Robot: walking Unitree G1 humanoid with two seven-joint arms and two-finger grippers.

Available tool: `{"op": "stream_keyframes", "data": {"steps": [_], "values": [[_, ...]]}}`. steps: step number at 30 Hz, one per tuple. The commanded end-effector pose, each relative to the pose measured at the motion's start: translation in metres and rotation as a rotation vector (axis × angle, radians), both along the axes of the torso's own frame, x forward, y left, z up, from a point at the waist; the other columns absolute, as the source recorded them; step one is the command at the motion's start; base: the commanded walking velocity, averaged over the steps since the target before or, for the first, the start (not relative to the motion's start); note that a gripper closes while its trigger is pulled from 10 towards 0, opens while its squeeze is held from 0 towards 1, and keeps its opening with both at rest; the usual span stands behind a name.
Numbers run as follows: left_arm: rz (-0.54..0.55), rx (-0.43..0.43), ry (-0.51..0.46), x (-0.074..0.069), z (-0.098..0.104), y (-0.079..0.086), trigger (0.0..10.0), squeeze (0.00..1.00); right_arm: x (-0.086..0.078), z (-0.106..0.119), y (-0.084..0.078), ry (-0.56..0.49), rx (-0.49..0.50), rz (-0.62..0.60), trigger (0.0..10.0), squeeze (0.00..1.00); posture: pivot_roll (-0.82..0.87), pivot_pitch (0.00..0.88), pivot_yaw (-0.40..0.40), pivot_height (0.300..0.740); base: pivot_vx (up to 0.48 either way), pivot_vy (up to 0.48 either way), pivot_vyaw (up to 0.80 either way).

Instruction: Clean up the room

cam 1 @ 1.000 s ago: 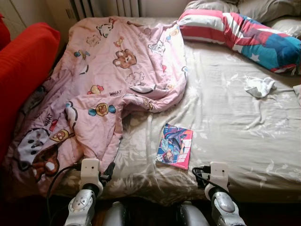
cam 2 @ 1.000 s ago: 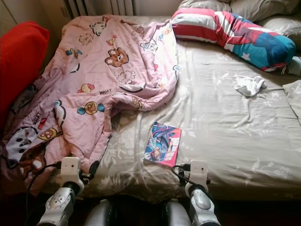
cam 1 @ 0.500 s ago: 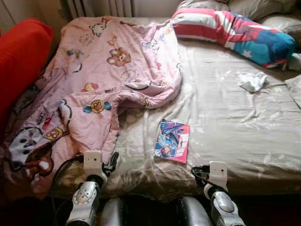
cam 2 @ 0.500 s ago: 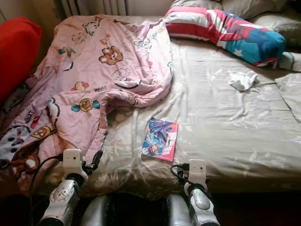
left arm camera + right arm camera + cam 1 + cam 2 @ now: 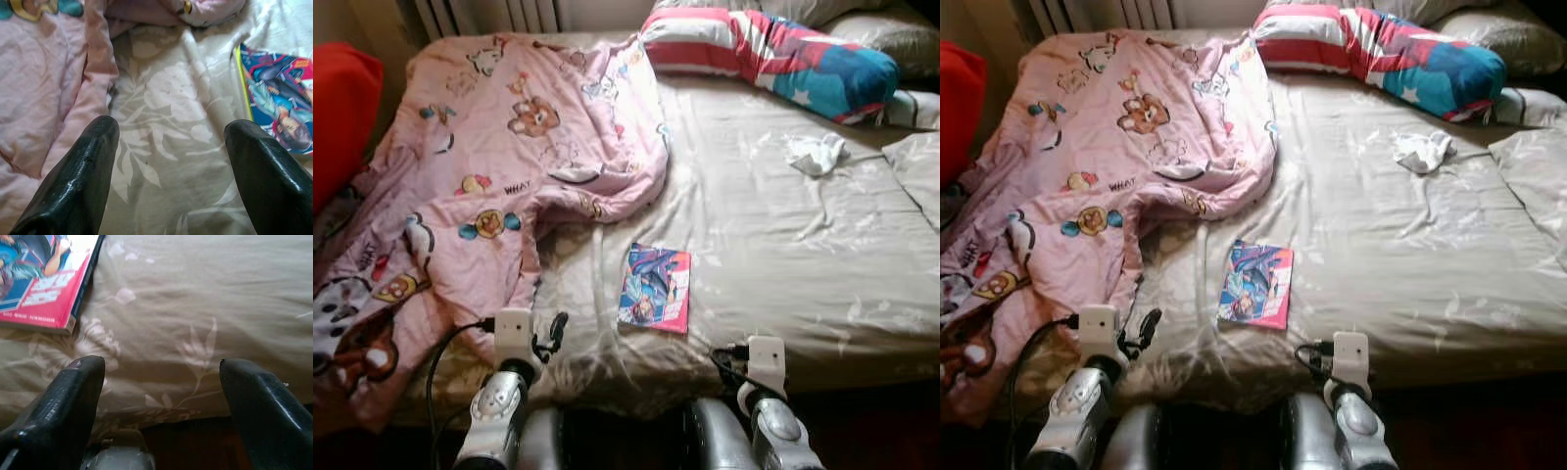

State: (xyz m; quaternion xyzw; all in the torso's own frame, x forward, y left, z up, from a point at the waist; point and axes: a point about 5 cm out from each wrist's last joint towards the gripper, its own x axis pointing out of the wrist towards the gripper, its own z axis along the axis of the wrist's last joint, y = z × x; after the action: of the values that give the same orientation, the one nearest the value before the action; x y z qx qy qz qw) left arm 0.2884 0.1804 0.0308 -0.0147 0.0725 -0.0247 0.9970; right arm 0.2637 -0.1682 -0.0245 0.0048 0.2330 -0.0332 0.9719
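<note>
A: Comic book (image 5: 655, 288), flat on the bed (image 5: 803, 264) near its front edge, beside the pink cartoon quilt (image 5: 480, 176).

B: Left gripper (image 5: 168, 161) and right gripper (image 5: 159, 396): jaws wide, holding nothing. A clean pick probably means closing on the book's near edge.

A: Head views add a white sock (image 5: 818, 154) and striped pillow (image 5: 773, 59); wrist views resolve the sheet's leaf print.

head stereo above bed (image 5: 783, 255), wrist views close
</note>
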Motion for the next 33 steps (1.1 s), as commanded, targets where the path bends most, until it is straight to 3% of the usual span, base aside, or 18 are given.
{"op": "stream_keyframes", "data": {"steps": [1,9,17,33], "values": [[0.006,-0.003,0.026,-0.004,-0.005,0.002,10.0,0.00,-0.003,-0.002,0.002,0.006,0.004,0.009,10.0,0.00,-0.09,0.184,0.004,0.600,0.000,0.000,0.00],[0.005,-0.010,0.028,-0.004,-0.005,0.001,10.0,0.00,-0.001,-0.001,0.006,0.008,-0.017,0.050,10.0,0.00,-0.08,0.171,0.002,0.600,0.000,0.000,0.00],[0.000,-0.014,0.027,-0.002,-0.004,0.002,10.0,0.00,-0.002,-0.001,0.012,-0.003,-0.007,0.092,10.0,0.00,-0.09,0.164,0.004,0.600,0.000,0.000,0.80],[-0.026,-0.008,0.031,-0.001,-0.006,-0.001,10.0,0.00,0.000,0.000,0.009,-0.019,0.023,0.056,10.0,0.00,-0.09,0.186,0.010,0.600,0.167,0.000,0.00]]}}
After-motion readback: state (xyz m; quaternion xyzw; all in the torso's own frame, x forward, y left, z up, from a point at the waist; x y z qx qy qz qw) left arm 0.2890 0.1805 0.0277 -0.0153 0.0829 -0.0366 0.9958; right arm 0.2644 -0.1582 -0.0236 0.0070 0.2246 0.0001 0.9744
